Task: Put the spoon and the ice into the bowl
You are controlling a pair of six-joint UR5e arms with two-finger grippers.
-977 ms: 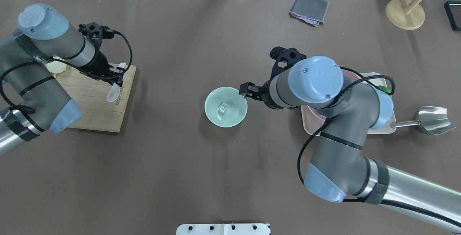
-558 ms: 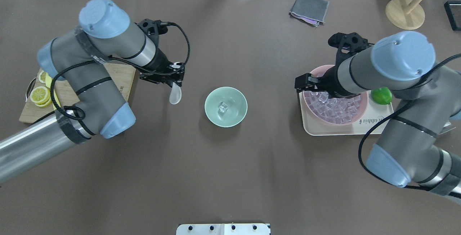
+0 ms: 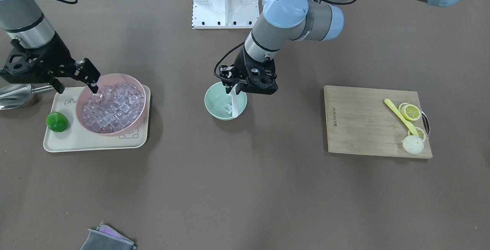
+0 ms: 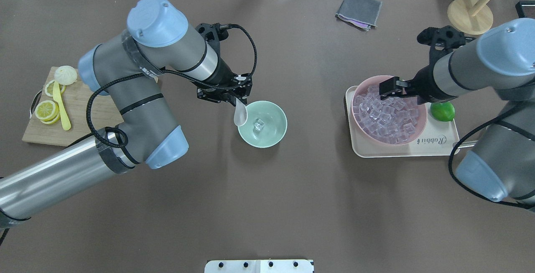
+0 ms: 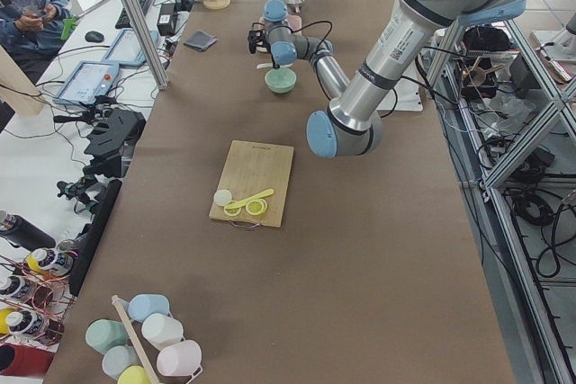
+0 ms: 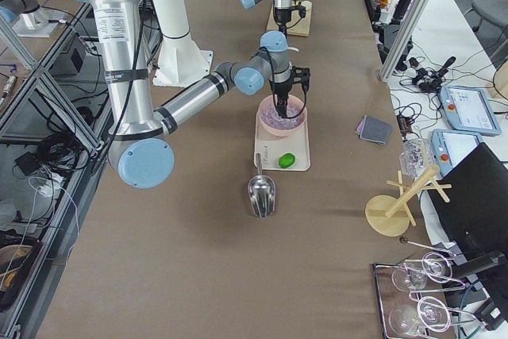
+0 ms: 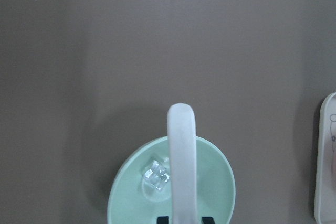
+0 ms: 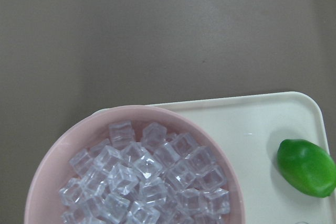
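My left gripper (image 4: 237,94) is shut on the handle of the white spoon (image 4: 240,115), which hangs scoop-down over the left rim of the mint-green bowl (image 4: 276,133). One clear ice cube (image 4: 259,125) lies inside the bowl. In the front view the gripper (image 3: 249,84) holds the spoon (image 3: 234,105) over the bowl (image 3: 211,100). The left wrist view shows the spoon (image 7: 181,166), the bowl (image 7: 220,171) and the cube (image 7: 156,178). My right gripper (image 4: 388,88) is open and empty above the pink bowl (image 4: 421,124) full of ice cubes.
The pink bowl (image 3: 111,76) stands on a cream tray (image 3: 76,142) with a lime (image 3: 57,122); a steel scoop (image 3: 13,96) lies beside it. A cutting board (image 4: 46,133) holds lemon slices and a yellow spoon (image 4: 61,108). A grey cloth (image 4: 359,10) and a wooden stand (image 4: 470,16) are at the far edge.
My left arm carried the white spoon from the cutting board rightward to the mint bowl. My right arm moved from the mint bowl back to above the pink bowl.
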